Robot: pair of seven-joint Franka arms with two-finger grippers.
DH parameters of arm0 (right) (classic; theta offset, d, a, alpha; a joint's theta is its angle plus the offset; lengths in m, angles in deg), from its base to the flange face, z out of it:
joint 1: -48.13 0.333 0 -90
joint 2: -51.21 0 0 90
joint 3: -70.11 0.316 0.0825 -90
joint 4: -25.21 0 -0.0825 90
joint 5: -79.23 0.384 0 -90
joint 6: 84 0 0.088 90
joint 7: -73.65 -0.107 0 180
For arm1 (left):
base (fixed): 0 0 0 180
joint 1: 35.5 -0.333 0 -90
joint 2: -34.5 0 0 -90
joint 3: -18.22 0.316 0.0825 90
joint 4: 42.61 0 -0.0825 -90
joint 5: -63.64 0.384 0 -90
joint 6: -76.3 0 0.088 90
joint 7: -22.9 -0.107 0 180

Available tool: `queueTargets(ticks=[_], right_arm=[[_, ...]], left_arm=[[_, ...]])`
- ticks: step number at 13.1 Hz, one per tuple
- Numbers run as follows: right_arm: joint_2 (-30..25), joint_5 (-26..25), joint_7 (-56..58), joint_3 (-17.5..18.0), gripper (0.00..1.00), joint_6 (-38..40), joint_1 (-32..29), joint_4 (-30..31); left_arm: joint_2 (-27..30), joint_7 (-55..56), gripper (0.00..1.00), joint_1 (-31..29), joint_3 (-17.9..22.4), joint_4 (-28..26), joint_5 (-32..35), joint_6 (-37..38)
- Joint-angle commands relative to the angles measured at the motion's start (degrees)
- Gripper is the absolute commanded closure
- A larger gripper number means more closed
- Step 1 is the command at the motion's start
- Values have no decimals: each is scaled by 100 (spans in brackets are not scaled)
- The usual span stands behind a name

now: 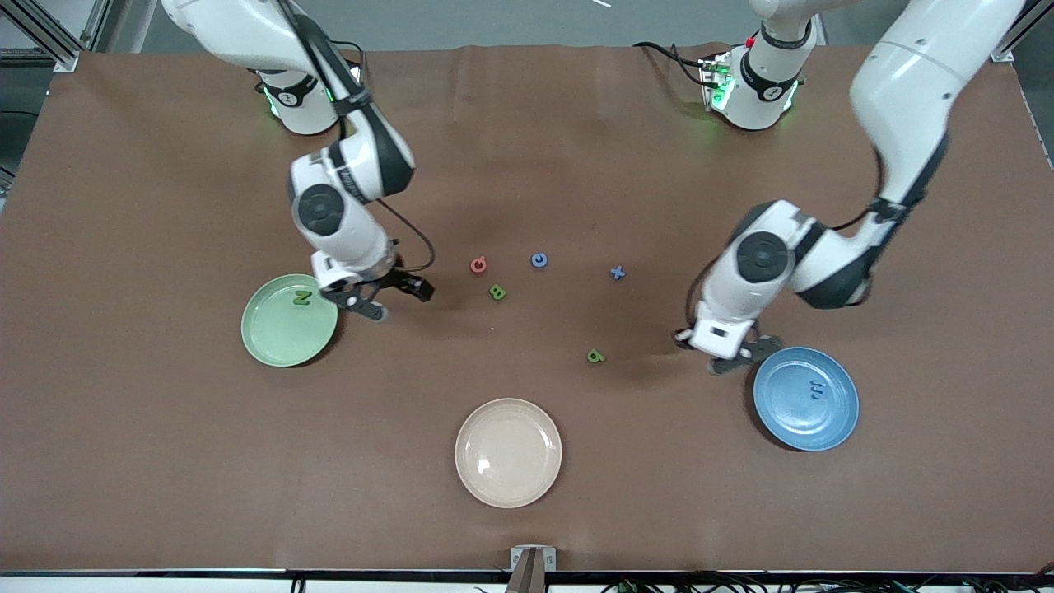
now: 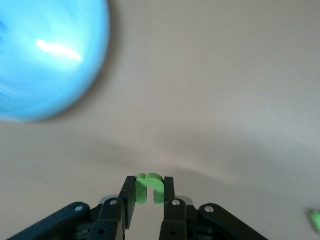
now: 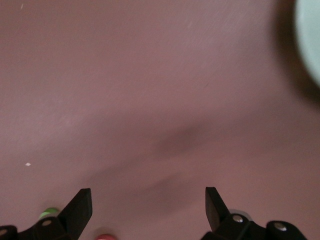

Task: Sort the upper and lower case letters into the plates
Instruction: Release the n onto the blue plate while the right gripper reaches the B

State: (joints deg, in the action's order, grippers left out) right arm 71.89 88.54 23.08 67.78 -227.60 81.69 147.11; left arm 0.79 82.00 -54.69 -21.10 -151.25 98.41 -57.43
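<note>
While front cam hides the left gripper's [image 1: 735, 360] load, left wrist cam shows fingers [image 2: 131, 197] pinching a green letter [image 2: 149, 187], over bare cloth just beside blue plate [image 1: 790, 428], which holds a blue letter [image 1: 818, 390]. Right gripper [image 1: 395, 296]: fingers spread wide, nothing between, beside mint plate [image 1: 276, 342] w/ green N [image 1: 302, 298] in it. Loose letters mid-table: red [image 1: 478, 264], blue c [image 1: 538, 260], green B [image 1: 497, 291], blue x [image 1: 617, 273], green [image 1: 595, 356]. Cream plate [image 1: 508, 486] nearest front cam.

Bright, even light — wrist views motion-blurred.
</note>
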Motion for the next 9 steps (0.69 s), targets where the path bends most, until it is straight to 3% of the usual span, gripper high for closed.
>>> queueTargets(ticks=[1,3,6,7,8,9], right_arm=[[497,80,-907,-65,0,-107,448,-498],[883,63,-1610,-74,0,-107,765,-946],[1314,1,-2490,-92,0,-99,1011,-1457],[1437,-16,-2675,-118,1,-90,1117,-1580],[1561,-60,-2782,-136,3,-64,1188,-1695],[1623,-121,-2852,-127,5,-55,1188,-1783]], left_arm=[[41,-879,100,-487,-24,263,83,382],[-73,-1547,98,-856,11,379,83,436],[-521,-1700,78,-1183,20,756,74,427],[-557,-1691,75,-1175,55,826,74,427],[-592,-1700,57,-1175,142,844,74,418],[-592,-1656,27,-1149,213,871,74,418]])
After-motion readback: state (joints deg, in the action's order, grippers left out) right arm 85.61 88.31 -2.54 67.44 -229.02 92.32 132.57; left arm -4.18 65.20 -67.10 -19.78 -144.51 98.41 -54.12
